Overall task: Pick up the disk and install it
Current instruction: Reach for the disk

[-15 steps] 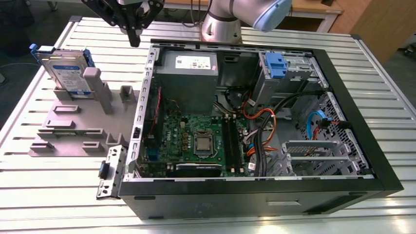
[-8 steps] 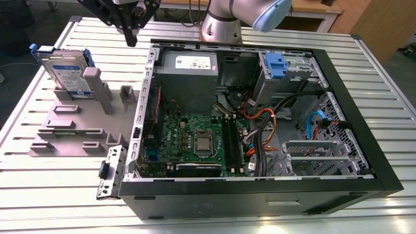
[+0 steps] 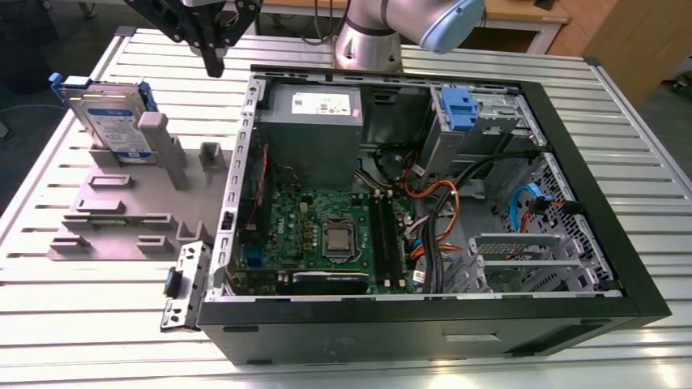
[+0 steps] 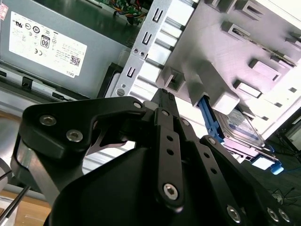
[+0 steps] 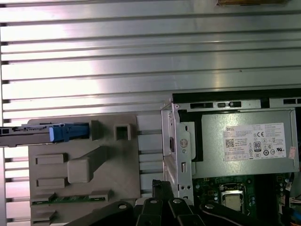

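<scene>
The disk (image 3: 108, 121) stands on edge in a grey holder (image 3: 119, 211) at the exterior view's left, a silver drive with a white-and-blue label in a blue carrier. My black gripper (image 3: 214, 69) hangs above the table between the disk and the open computer case (image 3: 605, 243), touching neither. Its fingers look closed together with nothing between them. In the second wrist view the gripper (image 4: 162, 94) points past the holder (image 4: 225, 47) with the disk (image 4: 240, 127) beyond. In the first wrist view the disk (image 5: 28, 133) shows edge-on, far from the gripper (image 5: 160, 186).
The open case holds a grey power-supply box (image 3: 311, 121), a motherboard (image 3: 324, 235), cables and a blue bracket (image 3: 459, 109) in the drive bay. The slatted metal table (image 3: 108, 324) carries everything. The arm's base (image 3: 368, 40) stands behind the case.
</scene>
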### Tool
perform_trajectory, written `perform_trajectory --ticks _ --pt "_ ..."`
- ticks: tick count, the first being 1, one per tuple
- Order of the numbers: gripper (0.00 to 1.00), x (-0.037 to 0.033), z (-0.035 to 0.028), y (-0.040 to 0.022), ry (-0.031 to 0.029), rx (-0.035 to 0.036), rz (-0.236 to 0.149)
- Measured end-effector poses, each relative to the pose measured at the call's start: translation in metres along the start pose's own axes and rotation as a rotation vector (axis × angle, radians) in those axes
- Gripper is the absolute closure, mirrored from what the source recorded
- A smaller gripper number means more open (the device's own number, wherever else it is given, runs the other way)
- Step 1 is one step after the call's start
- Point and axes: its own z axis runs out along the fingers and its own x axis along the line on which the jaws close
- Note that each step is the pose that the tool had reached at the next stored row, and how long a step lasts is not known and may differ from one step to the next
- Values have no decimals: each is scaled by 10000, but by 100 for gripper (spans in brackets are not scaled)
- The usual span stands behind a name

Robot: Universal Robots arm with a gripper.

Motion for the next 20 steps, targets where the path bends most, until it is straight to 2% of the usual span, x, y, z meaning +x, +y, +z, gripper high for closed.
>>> perform_trajectory --ticks 10,20 --pt "89 36 -1 8 0 1 0" --pt "89 103 -2 16 0 0 0"
